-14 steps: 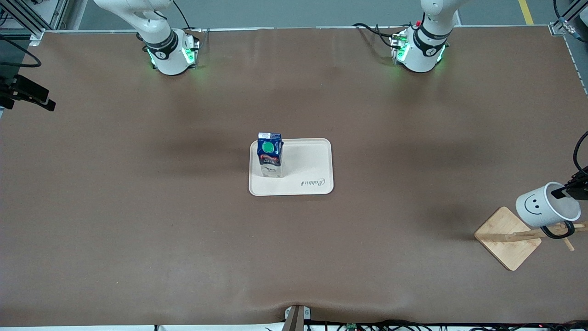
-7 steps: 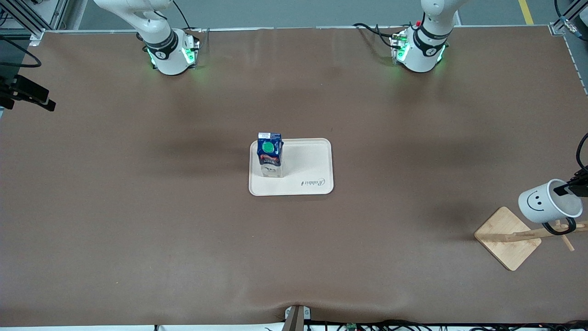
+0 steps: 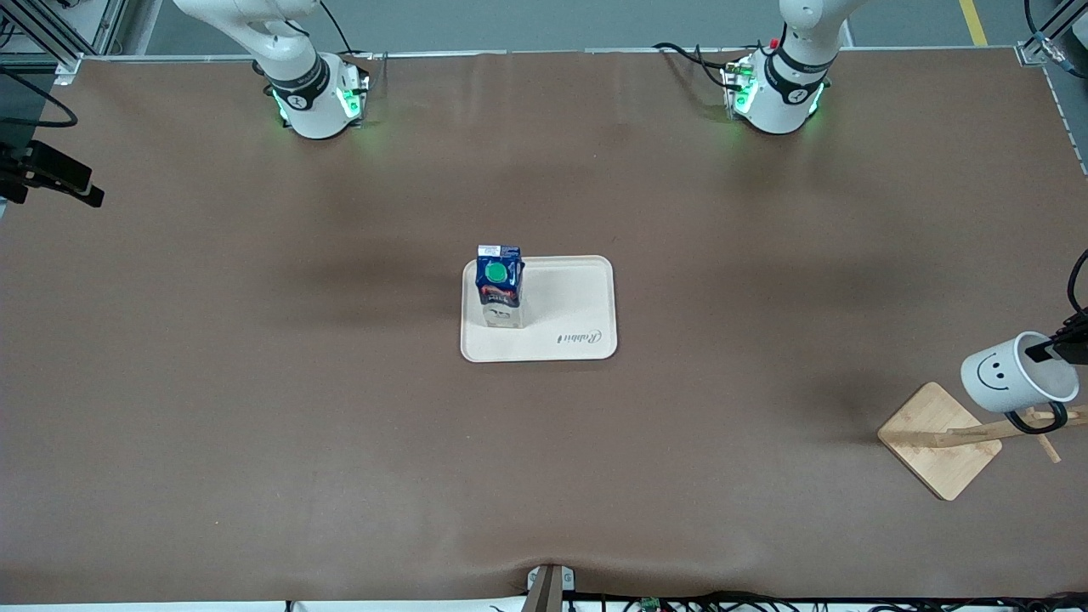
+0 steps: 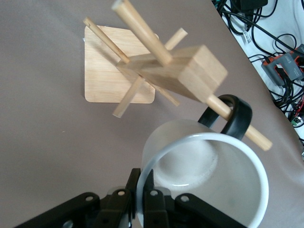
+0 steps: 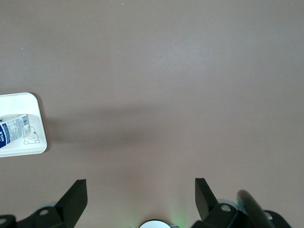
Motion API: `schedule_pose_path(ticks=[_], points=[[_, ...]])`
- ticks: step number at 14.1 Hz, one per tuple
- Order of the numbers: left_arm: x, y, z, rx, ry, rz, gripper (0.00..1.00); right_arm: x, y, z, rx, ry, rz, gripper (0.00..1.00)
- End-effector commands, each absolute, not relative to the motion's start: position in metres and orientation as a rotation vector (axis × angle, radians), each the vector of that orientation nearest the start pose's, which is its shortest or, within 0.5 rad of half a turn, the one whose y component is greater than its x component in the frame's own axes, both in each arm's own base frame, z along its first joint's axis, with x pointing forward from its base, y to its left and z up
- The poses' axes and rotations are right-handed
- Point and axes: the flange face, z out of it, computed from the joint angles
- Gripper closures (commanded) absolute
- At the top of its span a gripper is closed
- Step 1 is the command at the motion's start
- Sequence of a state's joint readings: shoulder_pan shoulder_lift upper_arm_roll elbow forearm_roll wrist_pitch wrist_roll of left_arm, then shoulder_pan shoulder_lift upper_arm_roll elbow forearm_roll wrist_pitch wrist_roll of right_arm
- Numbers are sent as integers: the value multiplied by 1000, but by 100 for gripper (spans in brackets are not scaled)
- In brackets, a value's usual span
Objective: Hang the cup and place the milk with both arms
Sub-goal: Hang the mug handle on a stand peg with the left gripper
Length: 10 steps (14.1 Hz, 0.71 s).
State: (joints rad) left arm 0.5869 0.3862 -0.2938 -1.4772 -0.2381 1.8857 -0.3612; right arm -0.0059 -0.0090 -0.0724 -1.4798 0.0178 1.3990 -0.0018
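With the milk (image 3: 500, 287) already set on the tray (image 3: 569, 340), the cup (image 3: 1011, 379), clamped at its rim by the left gripper (image 4: 140, 195), is threaded by its handle onto a rack (image 3: 942, 440) peg but not released, while the right gripper (image 5: 140, 199) is held wide apart, idle.

We see both arms (image 3: 297, 76) in glossy white with black joint bands, bases lit green, black cables trailing; black grippers on angular black fingers (image 5: 76, 199).

A: Where is passage blocked?

B: At the left arm's end of the counter (image 3: 255, 425): wooden rack (image 3: 939, 440), pegs fanning out, cup (image 3: 1011, 378) pinched in the left claw (image 4: 141, 198), handle looped over one peg.

A: Mid-counter?

B: Tray (image 3: 578, 314) with upright milk (image 3: 499, 285) at its edge toward the right arm's end. Bare brown surface under the spread right claw (image 5: 140, 199).
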Motion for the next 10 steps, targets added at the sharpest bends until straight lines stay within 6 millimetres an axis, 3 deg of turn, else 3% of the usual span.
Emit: schedule_pose_path(ticks=[1, 2, 3, 4, 5, 6, 10], points=[[646, 210, 456, -3274, -1247, -10, 84, 537, -34, 649, -3100, 88, 148, 0], [647, 211, 452, -3281, -1232, -14, 72, 538, -32, 646, -3099, 81, 152, 0], [648, 212, 451, -3281, -1228, -21, 51, 545, -28, 636, -3099, 65, 181, 0], [648, 213, 451, -3295, -1196, -37, 28, 555, -17, 620, -3099, 26, 219, 0], [649, 212, 451, -3308, -1170, -45, 7, 570, -7, 588, -3100, -3, 303, 0], [650, 211, 454, -3314, -1165, -53, 0, 585, -4, 552, -3088, -4, 415, 0], [654, 186, 470, -3318, -1115, -73, 0, 595, -1, 553, -3119, -22, 360, 0]])
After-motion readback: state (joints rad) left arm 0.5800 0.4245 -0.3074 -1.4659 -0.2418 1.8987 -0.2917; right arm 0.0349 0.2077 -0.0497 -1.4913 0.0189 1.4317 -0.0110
